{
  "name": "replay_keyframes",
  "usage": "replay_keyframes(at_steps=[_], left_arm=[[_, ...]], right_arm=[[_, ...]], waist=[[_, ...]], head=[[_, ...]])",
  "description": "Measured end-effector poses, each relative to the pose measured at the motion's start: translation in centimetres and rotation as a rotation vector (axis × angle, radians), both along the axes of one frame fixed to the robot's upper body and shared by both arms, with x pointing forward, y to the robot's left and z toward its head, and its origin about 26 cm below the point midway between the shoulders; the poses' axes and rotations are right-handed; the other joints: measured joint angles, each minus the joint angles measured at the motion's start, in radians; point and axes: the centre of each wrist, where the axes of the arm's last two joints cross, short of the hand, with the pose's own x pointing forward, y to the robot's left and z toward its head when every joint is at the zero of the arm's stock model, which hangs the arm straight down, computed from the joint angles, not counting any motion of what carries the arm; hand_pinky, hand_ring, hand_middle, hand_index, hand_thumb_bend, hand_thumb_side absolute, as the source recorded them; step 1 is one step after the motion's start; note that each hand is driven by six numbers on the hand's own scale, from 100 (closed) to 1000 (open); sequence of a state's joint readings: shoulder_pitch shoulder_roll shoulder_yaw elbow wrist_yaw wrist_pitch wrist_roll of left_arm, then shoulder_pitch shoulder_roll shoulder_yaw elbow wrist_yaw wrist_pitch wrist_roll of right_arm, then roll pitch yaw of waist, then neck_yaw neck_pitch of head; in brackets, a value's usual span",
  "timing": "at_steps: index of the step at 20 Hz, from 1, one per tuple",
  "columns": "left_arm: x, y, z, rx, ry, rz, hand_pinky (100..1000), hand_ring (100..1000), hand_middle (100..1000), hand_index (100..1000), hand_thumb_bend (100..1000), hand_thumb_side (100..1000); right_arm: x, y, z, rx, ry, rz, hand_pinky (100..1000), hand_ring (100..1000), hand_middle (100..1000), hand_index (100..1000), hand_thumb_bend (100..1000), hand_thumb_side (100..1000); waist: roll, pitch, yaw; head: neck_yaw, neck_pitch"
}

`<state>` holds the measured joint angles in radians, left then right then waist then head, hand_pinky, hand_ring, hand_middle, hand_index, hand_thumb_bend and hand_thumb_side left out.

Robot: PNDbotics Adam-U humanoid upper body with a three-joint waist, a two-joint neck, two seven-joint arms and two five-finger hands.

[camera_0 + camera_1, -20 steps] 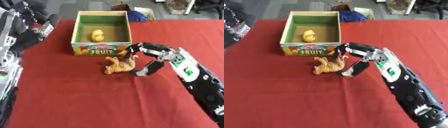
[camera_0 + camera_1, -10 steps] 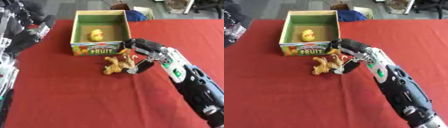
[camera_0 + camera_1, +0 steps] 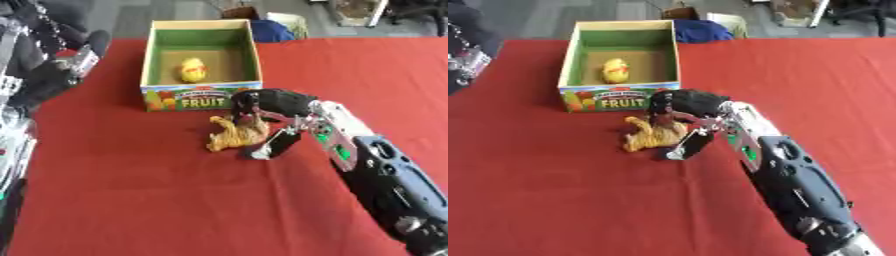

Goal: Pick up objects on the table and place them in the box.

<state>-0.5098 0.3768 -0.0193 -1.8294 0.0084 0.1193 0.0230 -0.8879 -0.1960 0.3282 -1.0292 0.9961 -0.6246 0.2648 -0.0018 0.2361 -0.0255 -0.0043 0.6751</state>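
A small orange toy animal lies on the red table just in front of the box. My right hand is around it: fingers curl over its legs on the box side and the thumb reaches down on the near side. The toy still rests on the cloth. The cardboard box with a green inside and a "FRUIT" label holds a yellow duck-like toy. My left hand hovers at the left edge beside the box, fingers not clear.
The red tablecloth covers the whole table. Behind the box, beyond the table's far edge, lie a blue cloth item and some floor clutter.
My right hand has moved left and lowered its open fingers and thumb around the orange toy. The toy has stayed in place.
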Motion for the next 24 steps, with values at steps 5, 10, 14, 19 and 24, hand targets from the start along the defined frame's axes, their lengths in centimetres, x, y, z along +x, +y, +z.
replay_keyframes(at_steps=[5, 10, 14, 19, 24], left_arm=[[0.0, -0.1, 0.0, 0.001, 0.001, -0.002, 575, 520, 526, 662, 515, 304], [0.0, -0.1, 0.0, 0.001, 0.001, -0.002, 575, 520, 526, 662, 516, 302], [0.0, 0.0, 0.0, 0.001, -0.001, -0.002, 575, 521, 527, 662, 519, 297], [-0.2, 0.0, 0.3, -0.004, -0.018, 0.001, 575, 521, 527, 662, 522, 295], [-0.3, -0.4, 0.8, -0.013, -0.040, -0.013, 575, 521, 527, 661, 526, 296]], right_arm=[[0.0, 0.1, -0.3, 0.038, -0.044, -0.013, 781, 877, 633, 467, 263, 100], [-0.1, -0.3, 0.2, 0.107, -0.067, -0.025, 779, 873, 609, 442, 243, 100], [-0.3, -1.4, 2.9, 0.188, -0.097, -0.026, 780, 869, 603, 440, 241, 100], [-0.7, -3.1, 7.5, 0.281, -0.140, -0.052, 779, 864, 598, 443, 238, 100], [-0.1, -5.5, 10.2, 0.357, -0.145, -0.142, 779, 875, 591, 444, 223, 100]], waist=[[0.000, 0.000, -0.001], [-0.002, 0.000, -0.006], [-0.009, 0.000, -0.007], [-0.013, -0.001, 0.000], [-0.024, 0.021, 0.048]], head=[[-0.003, 0.000], [-0.003, 0.000], [0.002, -0.001], [0.003, -0.009], [0.001, -0.040]])
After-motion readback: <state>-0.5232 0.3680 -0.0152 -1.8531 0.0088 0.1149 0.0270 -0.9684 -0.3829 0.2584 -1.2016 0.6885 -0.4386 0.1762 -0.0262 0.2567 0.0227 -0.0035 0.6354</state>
